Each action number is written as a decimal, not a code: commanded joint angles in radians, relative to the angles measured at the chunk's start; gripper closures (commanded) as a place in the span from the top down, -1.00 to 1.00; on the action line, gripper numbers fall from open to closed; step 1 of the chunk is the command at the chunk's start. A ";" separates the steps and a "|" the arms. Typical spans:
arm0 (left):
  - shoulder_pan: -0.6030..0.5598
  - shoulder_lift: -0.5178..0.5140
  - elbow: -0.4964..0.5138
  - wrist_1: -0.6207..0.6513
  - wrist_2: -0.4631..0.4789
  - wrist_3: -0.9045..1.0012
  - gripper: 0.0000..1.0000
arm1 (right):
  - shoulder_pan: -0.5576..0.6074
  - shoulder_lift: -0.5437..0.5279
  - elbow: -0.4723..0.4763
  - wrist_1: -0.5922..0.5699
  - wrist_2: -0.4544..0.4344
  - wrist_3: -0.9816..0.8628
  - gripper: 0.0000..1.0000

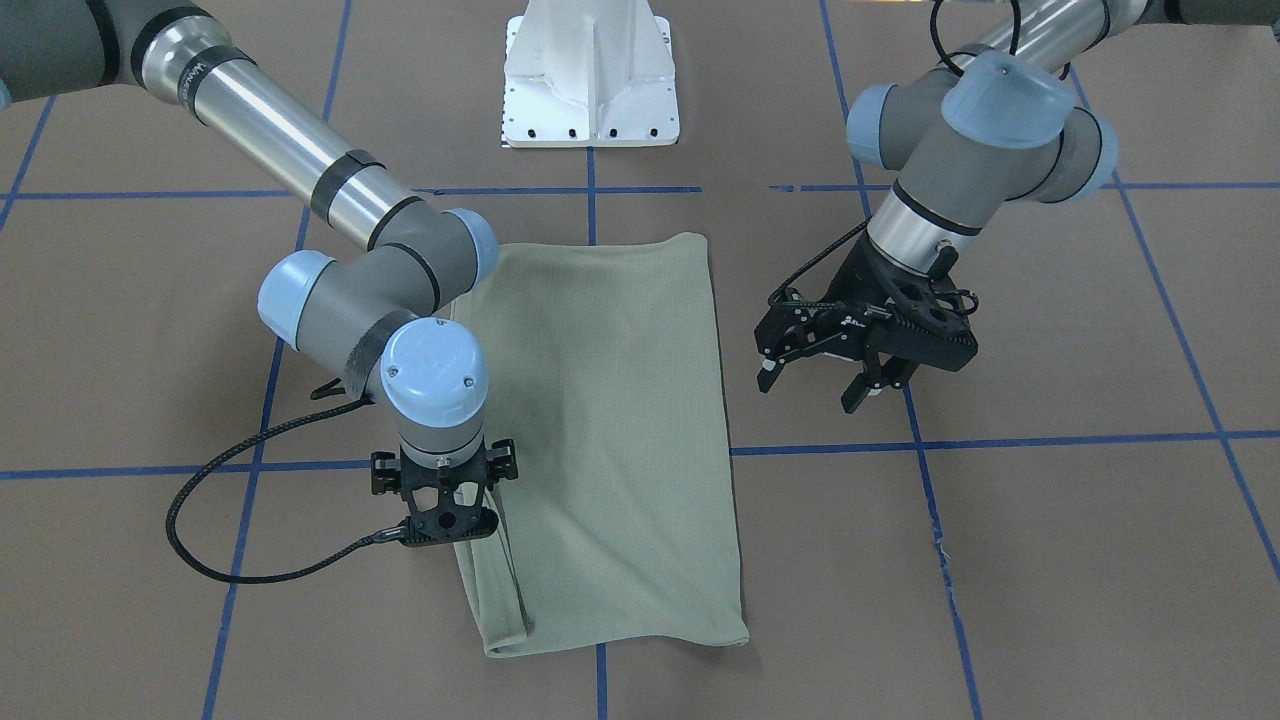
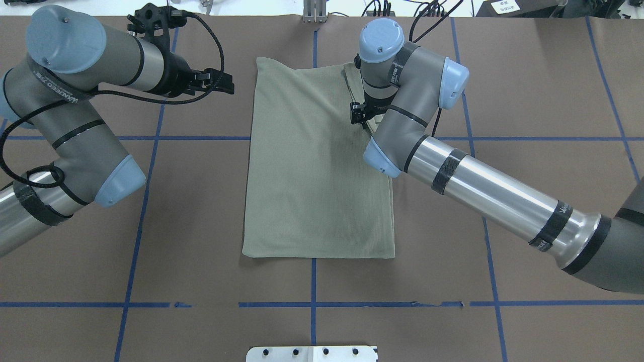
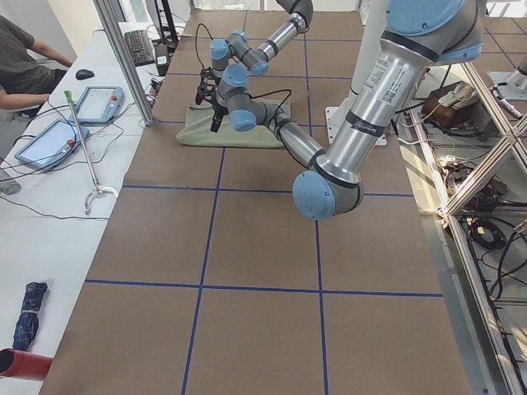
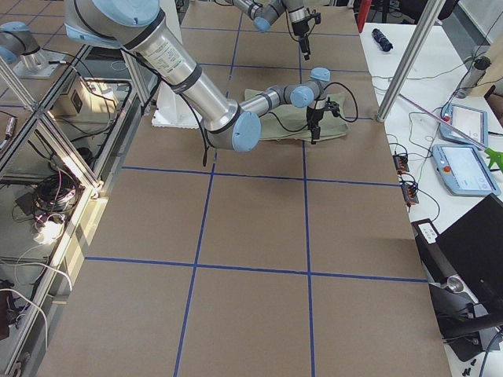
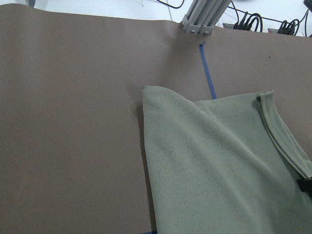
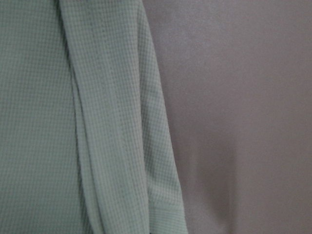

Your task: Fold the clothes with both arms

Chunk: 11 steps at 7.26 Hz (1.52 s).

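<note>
On the table point(image 2: 528, 75) the shirt point(image 2: 312, 176) lies at the middle, folded to a rectangle. We see the left gripper point(image 1: 810, 388) beside it, its jaws apart. The right gripper point(image 1: 449, 522) is at the shirt's edge, and its jaws are apart too.

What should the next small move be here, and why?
Probably move the right pincer outward and toward the front along the shirt's folded edge, keeping the left one still. The right pincer sits low over that edge, while the left hovers beside the fabric, touching nothing.
</note>
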 commanded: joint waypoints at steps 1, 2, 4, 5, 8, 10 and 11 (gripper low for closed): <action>0.001 -0.002 0.000 -0.002 0.000 -0.004 1.00 | 0.024 -0.002 0.001 -0.011 0.023 -0.020 1.00; 0.001 -0.002 0.002 -0.002 0.000 -0.005 1.00 | 0.029 -0.003 0.004 -0.023 0.023 -0.028 1.00; 0.001 -0.002 0.000 -0.002 -0.002 0.001 1.00 | 0.040 -0.029 0.006 -0.021 0.019 -0.071 1.00; 0.001 -0.003 0.000 -0.002 -0.003 -0.004 1.00 | 0.052 -0.032 0.006 -0.020 0.019 -0.073 1.00; -0.001 0.000 0.003 -0.005 -0.002 0.005 1.00 | 0.072 0.001 -0.003 -0.011 0.017 -0.066 1.00; -0.019 0.000 0.003 -0.003 -0.006 0.007 1.00 | 0.070 0.155 -0.221 0.097 -0.003 -0.070 1.00; -0.033 0.000 0.003 -0.003 -0.008 0.007 1.00 | 0.069 0.200 -0.317 0.161 -0.024 -0.069 1.00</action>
